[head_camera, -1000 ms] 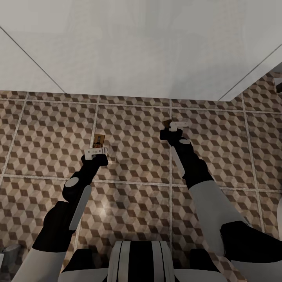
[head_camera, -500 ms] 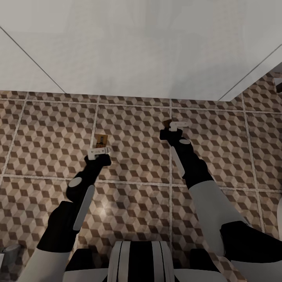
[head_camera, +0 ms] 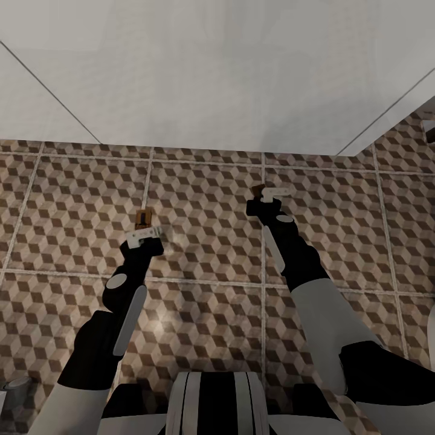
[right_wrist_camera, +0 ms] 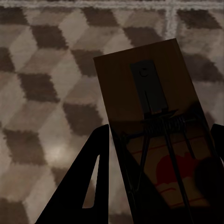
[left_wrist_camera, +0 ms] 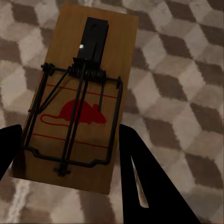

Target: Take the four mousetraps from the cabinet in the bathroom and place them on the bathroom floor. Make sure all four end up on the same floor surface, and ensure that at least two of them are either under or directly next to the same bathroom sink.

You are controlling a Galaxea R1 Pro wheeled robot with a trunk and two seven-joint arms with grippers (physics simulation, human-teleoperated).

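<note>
Two mousetraps show, each a tan board with dark wire and a red mouse mark. My left gripper (head_camera: 144, 232) is shut on one mousetrap (head_camera: 143, 217), held low over the bathroom floor (head_camera: 205, 199). In the left wrist view this mousetrap (left_wrist_camera: 79, 102) sits between the dark fingers (left_wrist_camera: 140, 182), which touch both long edges. My right gripper (head_camera: 272, 192) is shut on the other mousetrap (head_camera: 258, 191), farther out over the tiles. That mousetrap (right_wrist_camera: 154, 112) lies in shadow between the right fingers (right_wrist_camera: 91, 186). The cabinet is out of view.
A large white surface (head_camera: 217, 72) spans the far side, its lower edge meeting the cube-patterned tiles. A small grey object (head_camera: 15, 386) sits at the near left. A dark item (head_camera: 429, 130) shows at the right edge.
My left gripper has shifted a little to the left with its mousetrap, which now looks darker and smaller. The right arm has not moved.
</note>
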